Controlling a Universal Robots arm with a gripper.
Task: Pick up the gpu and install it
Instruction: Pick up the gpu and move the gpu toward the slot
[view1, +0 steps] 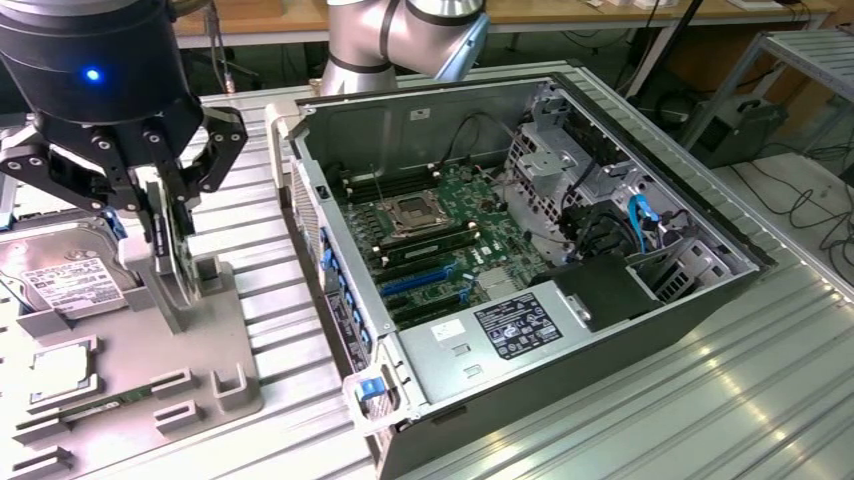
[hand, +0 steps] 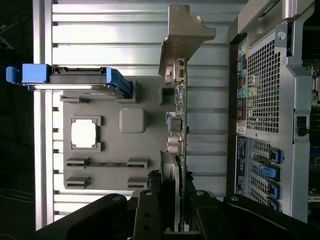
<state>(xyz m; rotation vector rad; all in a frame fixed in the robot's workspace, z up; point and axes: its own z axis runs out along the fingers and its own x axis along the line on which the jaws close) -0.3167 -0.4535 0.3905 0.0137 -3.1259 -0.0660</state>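
Note:
The gpu (view1: 162, 238) is a thin dark card standing on edge over the grey fixture tray (view1: 134, 375) at the exterior view's left. My gripper (view1: 163, 205) comes down from above and is shut on the card's upper edge, one black finger on each face. In the wrist view the gpu (hand: 181, 125) is edge-on, running away from my gripper (hand: 177, 197), with its pale metal bracket (hand: 184, 35) at the far end. I cannot tell whether the card's lower edge still rests in the tray's slot. The open computer case (view1: 400, 130) lies beside it, with motherboard (view1: 441, 230) and blue expansion slots (view1: 420, 283) exposed.
The tray (hand: 132, 145) also holds a hard drive (view1: 60, 275) with blue rails (hand: 75, 77), a square chip (hand: 83, 134) and a narrow memory stick (hand: 107, 163). The case's perforated rear panel (hand: 265, 95) stands close beside the card. Ribbed metal tabletop (view1: 694, 400) surrounds everything.

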